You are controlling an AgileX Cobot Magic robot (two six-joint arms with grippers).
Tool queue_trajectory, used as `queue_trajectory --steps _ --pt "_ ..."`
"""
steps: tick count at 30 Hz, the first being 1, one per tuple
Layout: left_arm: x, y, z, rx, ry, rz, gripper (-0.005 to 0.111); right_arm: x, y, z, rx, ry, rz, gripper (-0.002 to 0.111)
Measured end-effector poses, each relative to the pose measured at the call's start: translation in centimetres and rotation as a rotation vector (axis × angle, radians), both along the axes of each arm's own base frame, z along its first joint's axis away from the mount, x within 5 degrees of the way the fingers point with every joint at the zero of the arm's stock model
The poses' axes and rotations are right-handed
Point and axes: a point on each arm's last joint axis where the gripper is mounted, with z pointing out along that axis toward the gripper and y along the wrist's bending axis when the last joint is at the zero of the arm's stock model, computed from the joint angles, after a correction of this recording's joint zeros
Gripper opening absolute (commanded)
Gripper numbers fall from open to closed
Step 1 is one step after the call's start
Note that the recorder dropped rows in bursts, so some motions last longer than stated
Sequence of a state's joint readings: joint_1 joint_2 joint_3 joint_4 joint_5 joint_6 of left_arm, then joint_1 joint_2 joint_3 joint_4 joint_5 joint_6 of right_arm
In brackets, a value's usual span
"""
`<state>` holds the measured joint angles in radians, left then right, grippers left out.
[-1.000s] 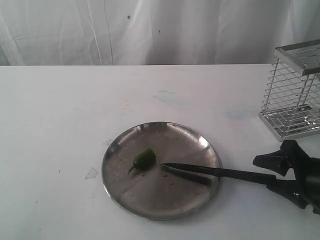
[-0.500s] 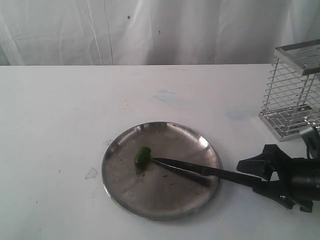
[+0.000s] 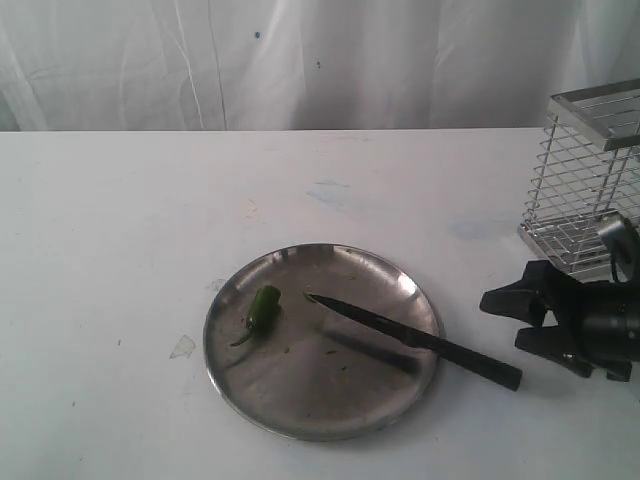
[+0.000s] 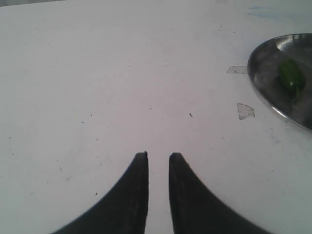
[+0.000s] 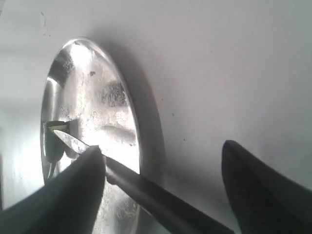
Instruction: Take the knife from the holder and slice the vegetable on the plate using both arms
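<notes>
Knife [image 3: 415,335] and right hand [image 3: 535,318] are seen apart in the exterior view: the hand, at the right edge of the surface [image 3: 120,250], has its jaws spread wide and nothing between them, and the butt of the black handle lies just to the left of and slightly nearer than the jaws, without contact. In the right wrist view the two dark fingers [image 5: 63,195] are set far apart, and the knife [image 5: 146,192] is seen running out between them, closer to one finger, towards the plate [image 5: 105,141].

From the handle the knife is laid diagonally, the handle crossing the plate's right rim onto the surface and the pointed blade reaching left and farther in to about the plate's [image 3: 300,410] middle. The vegetable [image 3: 262,305] is found on the left part of the plate, just left of the blade tip and separated from it by a small gap. Whether it has been cut cannot be told.

The holder [image 3: 590,180] stands at the far right, just beyond the right hand.

The left hand [image 4: 158,168] is shown only in its wrist view, held over bare surface with its two dark fingers close together but a narrow gap between them, gripping nothing. The plate rim [image 4: 258,92] and the vegetable [image 4: 291,78] are seen well apart from it.
</notes>
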<state>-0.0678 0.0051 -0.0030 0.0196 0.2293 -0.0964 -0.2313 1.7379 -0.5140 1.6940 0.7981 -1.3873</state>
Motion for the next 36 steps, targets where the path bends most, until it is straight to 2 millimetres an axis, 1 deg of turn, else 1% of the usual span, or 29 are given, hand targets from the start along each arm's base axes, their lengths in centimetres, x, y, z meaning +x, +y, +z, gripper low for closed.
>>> queue_trajectory --steps 5,11,13,14,17,19,21,23,25,27,29,33,36 --pt "0.0 0.0 0.0 0.0 0.0 0.0 0.022 1.2 -0.3 0.8 -0.049 -0.009 0.079 0.064" --pt "0.0 0.0 0.0 0.0 0.0 0.0 0.022 3.0 -0.8 2.2 -0.127 -0.063 0.178 0.064" --pt "0.0 0.0 0.0 0.0 0.0 0.0 0.022 3.5 -0.8 2.9 -0.152 -0.095 0.258 0.064" --pt "0.0 0.0 0.0 0.0 0.0 0.0 0.022 3.6 -0.6 3.4 -0.169 -0.112 0.35 0.064" --pt "0.0 0.0 0.0 0.0 0.0 0.0 0.022 3.5 0.1 3.9 -0.211 -0.128 0.522 0.064" --pt "0.0 0.0 0.0 0.0 0.0 0.0 0.022 3.6 1.0 4.1 -0.28 -0.138 0.662 0.064" --pt "0.0 0.0 0.0 0.0 0.0 0.0 0.022 3.6 2.5 4.1 -0.38 -0.153 0.817 0.064" --pt "0.0 0.0 0.0 0.0 0.0 0.0 0.022 3.8 3.1 3.8 -0.464 -0.2 0.867 0.064" --pt "0.0 0.0 0.0 0.0 0.0 0.0 0.022 4.3 3.1 3.7 -0.534 -0.24 0.861 0.064" --pt "0.0 0.0 0.0 0.0 0.0 0.0 0.022 4.8 3.1 3.8 -0.556 -0.262 0.823 0.064" --pt "0.0 0.0 0.0 0.0 0.0 0.0 0.022 4.9 3.3 4.0 -0.529 -0.27 0.804 0.064" --pt "0.0 0.0 0.0 0.0 0.0 0.0 0.022 4.6 3.6 4.1 -0.484 -0.27 0.836 0.064" --pt "0.0 0.0 0.0 0.0 0.0 0.0 0.022 4.6 3.7 3.8 -0.47 -0.264 0.849 0.064"
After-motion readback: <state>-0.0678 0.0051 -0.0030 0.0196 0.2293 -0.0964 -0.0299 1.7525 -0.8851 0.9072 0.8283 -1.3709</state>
